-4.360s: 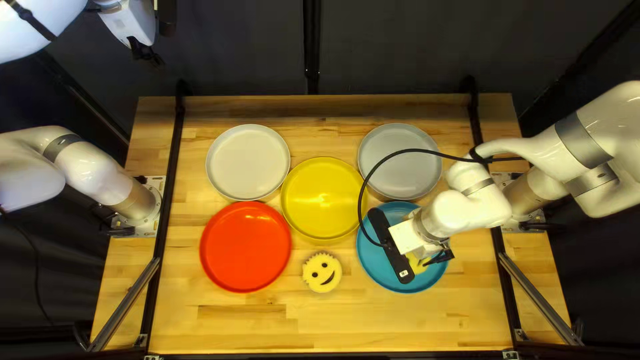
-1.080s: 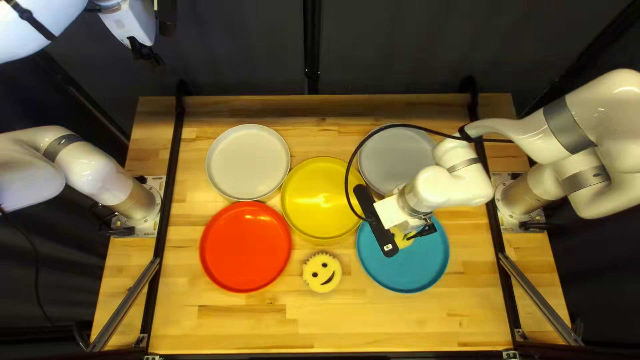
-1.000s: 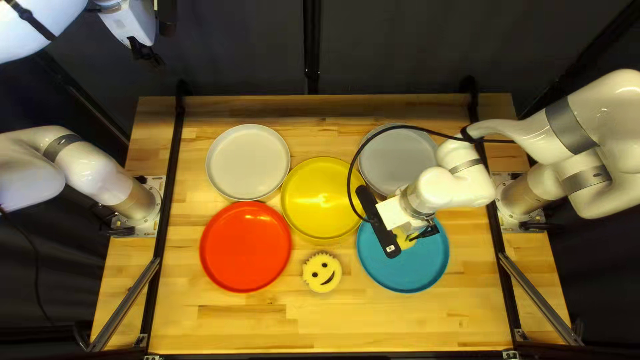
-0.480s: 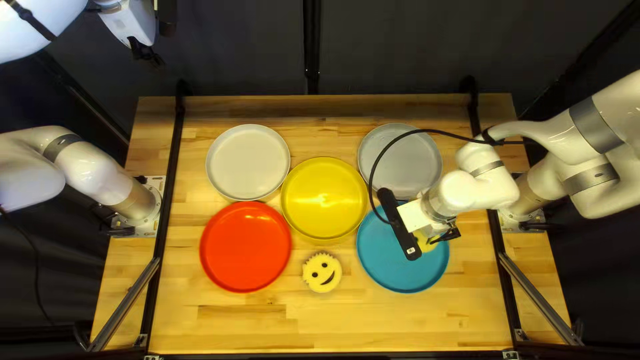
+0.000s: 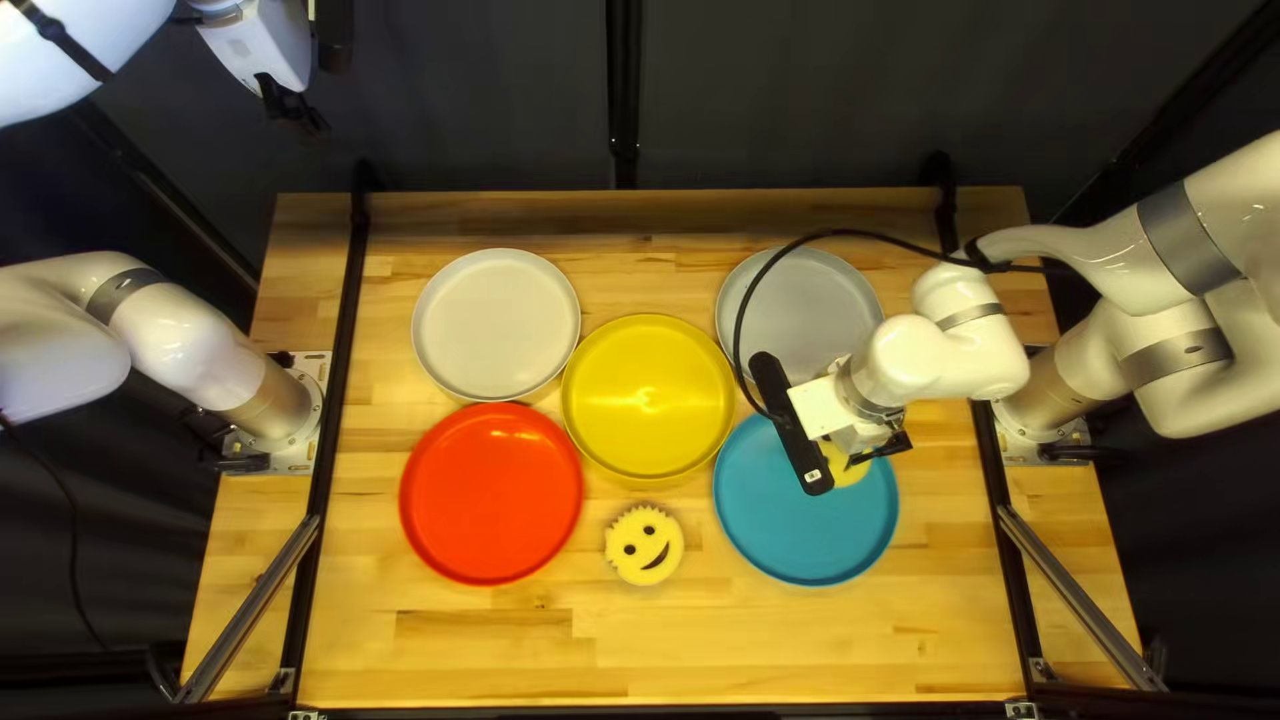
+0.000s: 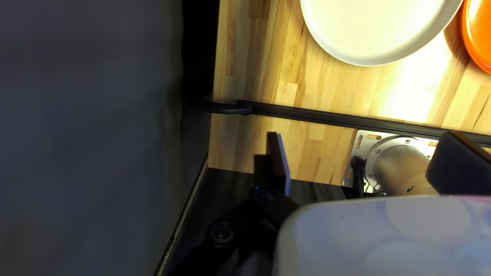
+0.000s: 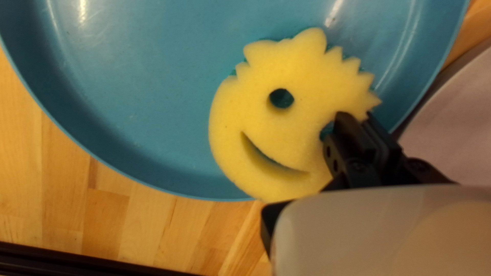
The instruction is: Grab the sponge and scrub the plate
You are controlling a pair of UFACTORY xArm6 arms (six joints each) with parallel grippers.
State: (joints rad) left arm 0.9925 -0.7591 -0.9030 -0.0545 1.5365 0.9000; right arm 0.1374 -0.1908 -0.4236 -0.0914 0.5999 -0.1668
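My right gripper (image 5: 875, 454) is low over the back part of the blue plate (image 5: 787, 514), with a yellow smiley sponge (image 5: 850, 470) partly hidden under it. In the right wrist view, my right gripper (image 7: 361, 118) is shut on the edge of the sponge (image 7: 302, 76) beside one eye hole. The sponge lies flat over the blue plate (image 7: 138, 102), its smile side reaching the rim. My left gripper (image 5: 294, 110) hangs beyond the table's far left corner; in the left wrist view, the left gripper (image 6: 360, 158) is open and holds nothing.
A second smiley sponge (image 5: 644, 544) lies between the red plate (image 5: 491, 494) and the blue one. The yellow plate (image 5: 647, 398), white plate (image 5: 496, 324) and grey plate (image 5: 814, 314) are behind. A black cable (image 5: 800, 246) loops above the grey plate.
Over the last second my right gripper and the sponge have moved rightward across the blue plate, then slightly back toward the far edge. The left arm has stayed still.
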